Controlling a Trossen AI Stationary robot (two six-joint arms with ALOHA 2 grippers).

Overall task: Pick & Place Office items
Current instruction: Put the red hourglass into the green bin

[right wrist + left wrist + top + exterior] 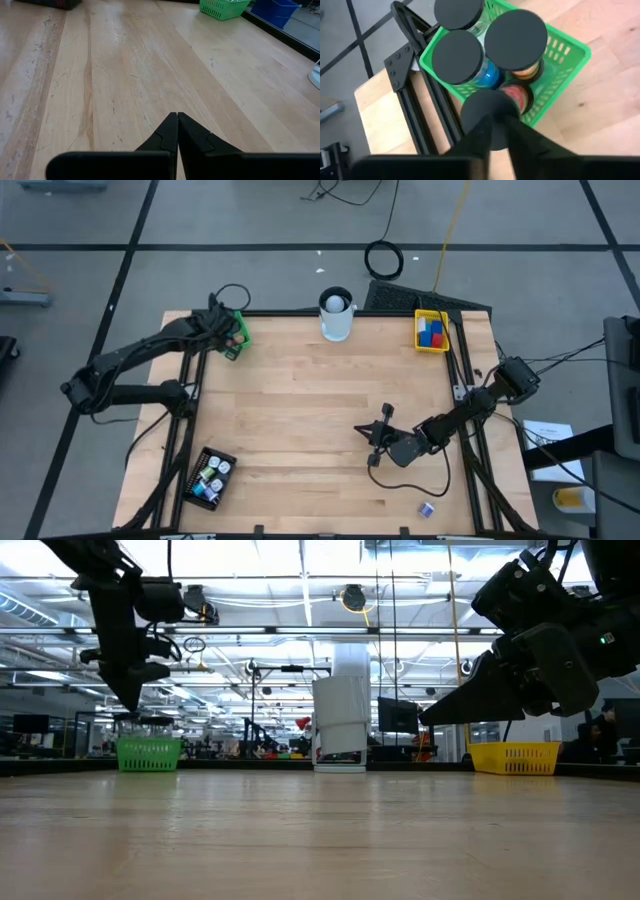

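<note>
Over the green tray [565, 55], left gripper [492, 132] nearly closed, empty, four black-capped rolls [457, 57] just beneath.

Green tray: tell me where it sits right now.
In the high view the green tray sits at the table's far left corner, under the left claw, left of the white cup.

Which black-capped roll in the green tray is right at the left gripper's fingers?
The red-banded one, directly before the left gripper at the green tray edge.
</note>
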